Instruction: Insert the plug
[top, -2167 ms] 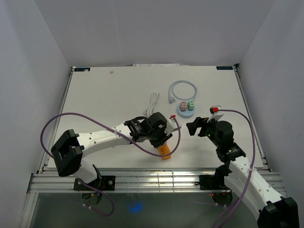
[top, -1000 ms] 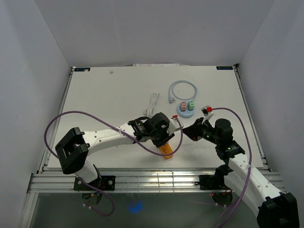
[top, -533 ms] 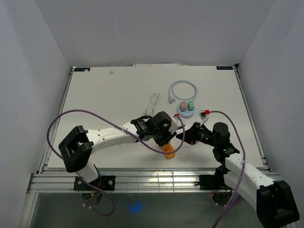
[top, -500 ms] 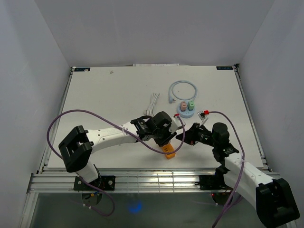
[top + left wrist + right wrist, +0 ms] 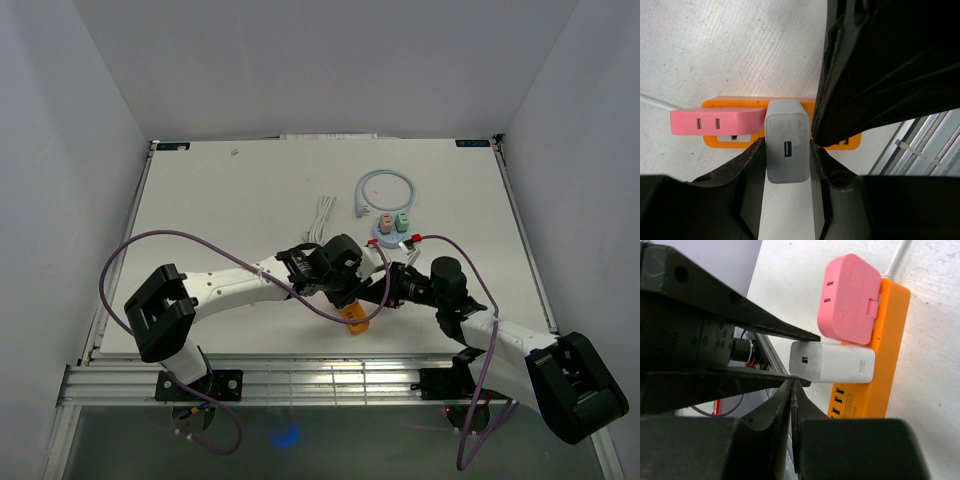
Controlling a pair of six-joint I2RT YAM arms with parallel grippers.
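Observer: Stage of task?

Recorder: Seating stage, by judgement. Plug body already against the strip. Cannot tell whether fully home, prongs hidden.

Observer: Layout, left to right?

Recorder: Lower centre of top view: left gripper [image 5: 350,297] down over orange power strip [image 5: 352,318], then right gripper [image 5: 378,293] just beside, tips close to the left one's.

Observer: Grip?

Recorder: Flat sides of white charger [image 5: 787,140] pinched between left fingers [image 5: 745,170], mid-frame in left wrist view. In right wrist view, right fingers [image 5: 765,425] pressed together at bottom centre, holding nothing, aimed just under the charger.

Observer: Next move?

Recorder: Probably a firm, straight push along the prong axis into the strip, with the strip kept from sliding on the table [image 5: 715,40]. Then release. Worth avoiding any sideways twist, given the neighbour touching on the left.

Observer: Materials?

Recorder: At left, pink adapter [image 5: 715,122]: smooth moulded plastic, rounded corners, two narrow slots. Then the charger: white matte block, softened edges, one small port on the back face. Beneath both, orange hard plastic bar, row of small ports at right end. Underneath, white tabletop, dull, finely scuffed.
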